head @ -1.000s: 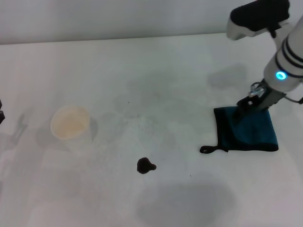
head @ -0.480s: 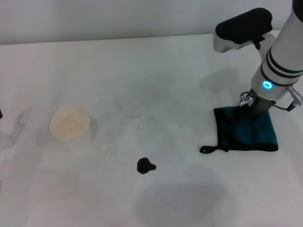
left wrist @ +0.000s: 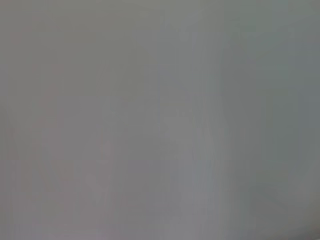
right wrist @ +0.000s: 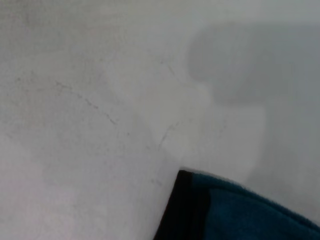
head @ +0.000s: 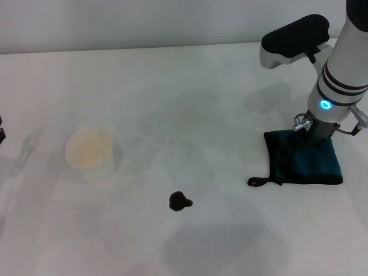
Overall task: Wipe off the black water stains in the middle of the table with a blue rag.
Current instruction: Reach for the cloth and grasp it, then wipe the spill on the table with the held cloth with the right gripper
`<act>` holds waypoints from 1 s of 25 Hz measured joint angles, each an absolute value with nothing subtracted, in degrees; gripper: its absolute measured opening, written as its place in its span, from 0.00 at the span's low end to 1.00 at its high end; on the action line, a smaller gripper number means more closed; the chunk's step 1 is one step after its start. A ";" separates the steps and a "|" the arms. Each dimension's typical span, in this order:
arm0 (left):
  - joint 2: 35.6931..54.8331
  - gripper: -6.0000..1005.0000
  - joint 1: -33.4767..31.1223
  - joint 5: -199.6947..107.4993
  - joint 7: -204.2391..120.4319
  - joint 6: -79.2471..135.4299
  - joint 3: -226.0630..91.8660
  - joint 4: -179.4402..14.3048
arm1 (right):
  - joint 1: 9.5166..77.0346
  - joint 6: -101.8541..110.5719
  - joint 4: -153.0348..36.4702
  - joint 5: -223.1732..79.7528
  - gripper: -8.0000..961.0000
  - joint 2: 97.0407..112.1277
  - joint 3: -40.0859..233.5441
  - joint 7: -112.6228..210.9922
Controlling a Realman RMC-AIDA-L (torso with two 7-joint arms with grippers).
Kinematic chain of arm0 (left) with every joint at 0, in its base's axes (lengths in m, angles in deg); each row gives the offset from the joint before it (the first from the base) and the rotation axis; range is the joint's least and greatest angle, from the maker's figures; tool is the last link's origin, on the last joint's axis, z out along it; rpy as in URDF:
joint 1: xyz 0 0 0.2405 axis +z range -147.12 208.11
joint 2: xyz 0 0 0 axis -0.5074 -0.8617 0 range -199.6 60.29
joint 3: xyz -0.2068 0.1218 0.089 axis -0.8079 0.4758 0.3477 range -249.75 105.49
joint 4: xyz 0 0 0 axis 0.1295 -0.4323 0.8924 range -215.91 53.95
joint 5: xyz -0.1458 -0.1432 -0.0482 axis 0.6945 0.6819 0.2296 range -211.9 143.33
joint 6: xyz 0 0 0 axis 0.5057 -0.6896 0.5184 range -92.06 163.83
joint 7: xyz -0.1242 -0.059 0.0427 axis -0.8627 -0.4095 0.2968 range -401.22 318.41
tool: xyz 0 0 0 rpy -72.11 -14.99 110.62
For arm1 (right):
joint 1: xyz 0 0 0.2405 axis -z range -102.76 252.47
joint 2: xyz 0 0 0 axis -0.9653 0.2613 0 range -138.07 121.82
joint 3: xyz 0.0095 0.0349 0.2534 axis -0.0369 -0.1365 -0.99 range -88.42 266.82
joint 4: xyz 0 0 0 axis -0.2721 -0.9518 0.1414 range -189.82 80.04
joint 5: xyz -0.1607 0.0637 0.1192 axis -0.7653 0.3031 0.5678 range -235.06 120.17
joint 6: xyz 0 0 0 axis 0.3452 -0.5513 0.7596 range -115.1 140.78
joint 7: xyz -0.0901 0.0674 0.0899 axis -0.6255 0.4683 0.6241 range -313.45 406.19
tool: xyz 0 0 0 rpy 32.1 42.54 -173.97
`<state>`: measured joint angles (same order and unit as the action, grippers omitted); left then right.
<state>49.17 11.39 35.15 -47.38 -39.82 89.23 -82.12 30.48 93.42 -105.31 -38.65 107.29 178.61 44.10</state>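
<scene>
A small round cream-coloured cup (head: pixel 88 148) stands on the left half of the broad white matte table (head: pixel 190 86), well apart from everything else, with bare tabletop between it and the small dark brown-black water stain (head: pixel 179 201), a blob with a little lobe on one side that sits near the front middle of the table. Nothing lies between that stain and the teal-blue folded rag (head: pixel 307 163), which rests flat on the right side of the table, its black edging showing and its small black loop (head: pixel 259 181) trailing from the front corner toward the stain. The right gripper (head: pixel 306 127) comes down from the white arm onto the rear edge of the rag, and the arm's wrist and its glowing blue ring cover the fingertips, so whether the jaws are spread, closed or pinching the cloth cannot be told from the head view. The right wrist view adds only a black-edged corner of the blue rag (right wrist: pixel 240 210) against scuffed white tabletop (right wrist: pixel 90 100) and shows no fingers. The left wrist view shows just a plain grey blur, while the head view catches a dark sliver of the left gripper (head: pixel 2 130) at the far left edge, well away from the cup, its jaws not readable.
</scene>
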 joint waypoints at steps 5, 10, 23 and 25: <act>49.18 0.87 11.19 35.15 -47.38 -39.71 89.24 -82.12 | 30.12 93.54 -105.06 -38.88 0.88 107.45 178.72 43.82; 49.18 0.87 11.13 35.15 -47.38 -39.70 89.24 -82.04 | 29.89 94.41 -105.25 -39.07 0.88 107.49 179.19 43.81; 49.35 0.87 11.07 35.14 -47.38 -39.69 89.24 -81.59 | 29.43 97.75 -105.69 -38.52 0.78 107.38 178.82 42.24; 49.37 0.87 11.07 35.14 -47.38 -39.70 89.24 -81.59 | 29.45 97.77 -105.70 -38.50 0.72 107.37 178.79 42.18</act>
